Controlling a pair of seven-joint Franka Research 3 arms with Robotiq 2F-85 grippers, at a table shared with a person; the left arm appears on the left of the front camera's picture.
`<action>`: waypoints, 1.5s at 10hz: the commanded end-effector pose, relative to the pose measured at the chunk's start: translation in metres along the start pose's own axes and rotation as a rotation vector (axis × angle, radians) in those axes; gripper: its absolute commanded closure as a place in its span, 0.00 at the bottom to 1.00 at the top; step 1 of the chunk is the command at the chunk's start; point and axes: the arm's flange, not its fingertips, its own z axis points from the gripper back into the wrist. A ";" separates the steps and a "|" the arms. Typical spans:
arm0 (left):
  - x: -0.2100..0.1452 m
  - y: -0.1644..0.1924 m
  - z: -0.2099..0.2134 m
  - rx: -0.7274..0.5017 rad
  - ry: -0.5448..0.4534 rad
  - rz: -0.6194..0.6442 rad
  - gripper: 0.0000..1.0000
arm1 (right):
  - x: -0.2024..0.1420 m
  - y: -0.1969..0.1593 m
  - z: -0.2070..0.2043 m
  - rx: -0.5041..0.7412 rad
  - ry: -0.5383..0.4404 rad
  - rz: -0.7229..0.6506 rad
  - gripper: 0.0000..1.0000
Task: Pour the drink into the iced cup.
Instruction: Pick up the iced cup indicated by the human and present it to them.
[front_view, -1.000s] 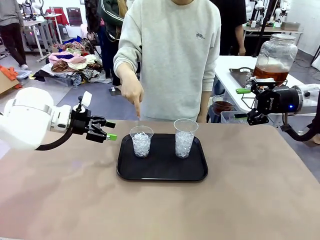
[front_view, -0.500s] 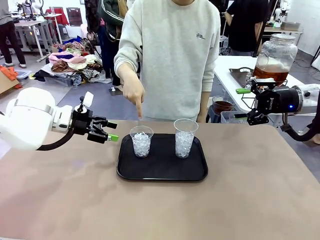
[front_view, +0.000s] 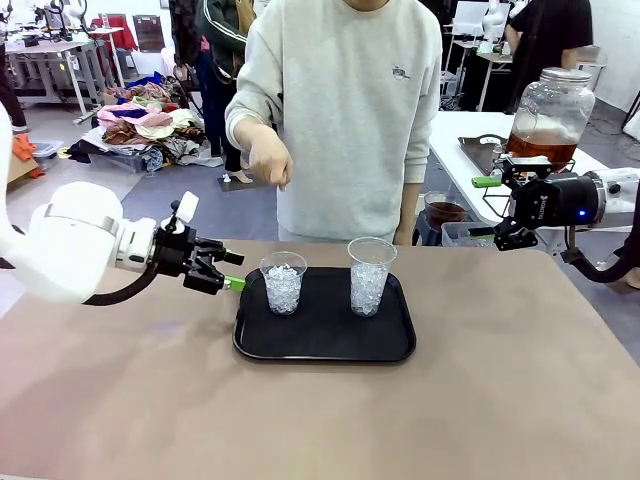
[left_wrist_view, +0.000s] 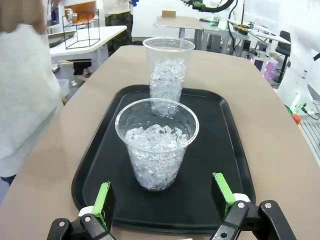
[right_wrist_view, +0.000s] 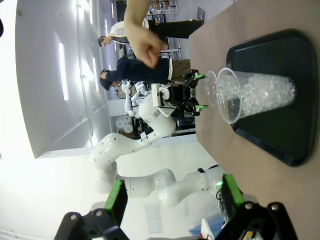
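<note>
Two clear iced cups stand on a black tray (front_view: 325, 345): the left cup (front_view: 283, 283) and the taller right cup (front_view: 369, 277). My left gripper (front_view: 230, 271) hangs open just left of the left cup, level with it and apart from it. In the left wrist view that cup (left_wrist_view: 156, 145) sits between my open green-padded fingers (left_wrist_view: 104, 200), with the other cup (left_wrist_view: 168, 75) behind it. The drink (front_view: 541, 147), amber liquid, is in a big glass jar on the side table at the back right. My right gripper (front_view: 487, 207) is open and empty, in front of the jar.
A person in a grey sweatshirt stands at the far edge with a hand (front_view: 268, 158) held above the left cup. A small cup of dark brown liquid (front_view: 443, 212) sits beside the table's far right corner. Bare tabletop (front_view: 500, 380) surrounds the tray.
My left gripper moved right and slightly down, closer to the left cup. The person's hand stopped pointing at that cup and lifted away. My right arm stayed still.
</note>
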 end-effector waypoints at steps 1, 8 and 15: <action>-0.005 0.005 -0.004 -0.031 -0.014 -0.048 0.00 | 0.000 0.002 0.000 0.002 0.000 0.003 0.00; -0.016 0.010 -0.026 -0.102 -0.052 -0.034 0.00 | 0.000 0.002 0.000 0.002 0.000 0.003 0.00; -0.020 0.016 -0.044 -0.070 -0.044 -0.056 0.00 | 0.000 0.002 0.000 0.002 0.000 0.003 0.00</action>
